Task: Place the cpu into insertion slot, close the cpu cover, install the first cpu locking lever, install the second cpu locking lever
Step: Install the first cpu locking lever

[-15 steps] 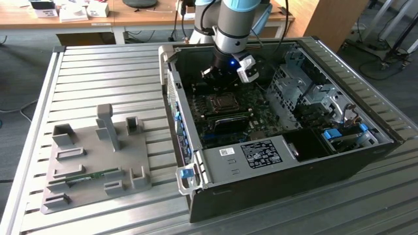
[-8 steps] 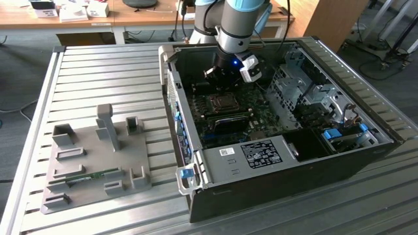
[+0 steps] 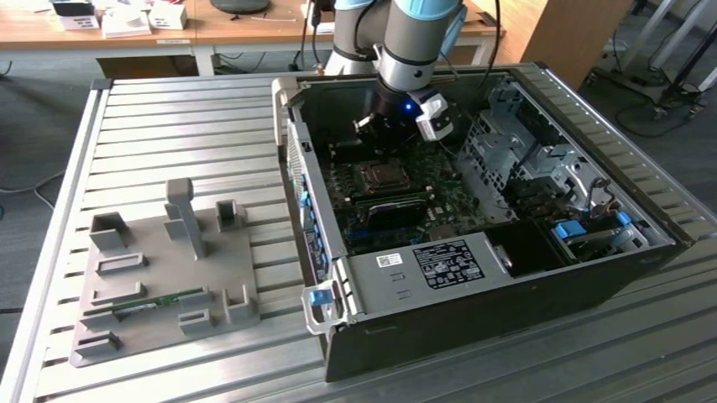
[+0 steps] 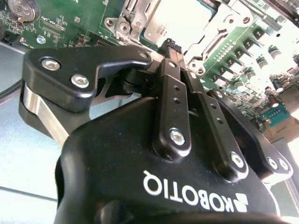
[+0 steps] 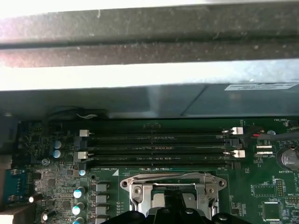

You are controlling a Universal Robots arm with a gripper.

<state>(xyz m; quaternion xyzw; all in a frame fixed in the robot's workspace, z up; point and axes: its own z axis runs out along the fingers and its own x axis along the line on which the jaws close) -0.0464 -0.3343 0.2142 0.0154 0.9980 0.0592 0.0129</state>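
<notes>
Silvery square cpu already lies in the metal-framed insertion slot under the closed cpu cover; the black gripper, pinched together and empty, hovers above, levers probably remaining.

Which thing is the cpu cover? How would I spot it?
Look inside the open computer case at the green circuit board. Just below the gripper sits the cpu cover, a shiny square metal frame with a window, unlike the long black memory slots nearby.

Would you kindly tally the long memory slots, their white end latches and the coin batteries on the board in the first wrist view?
Memory slots: 4
White latches: 4
Coin battery: 1
Total: 9
</notes>
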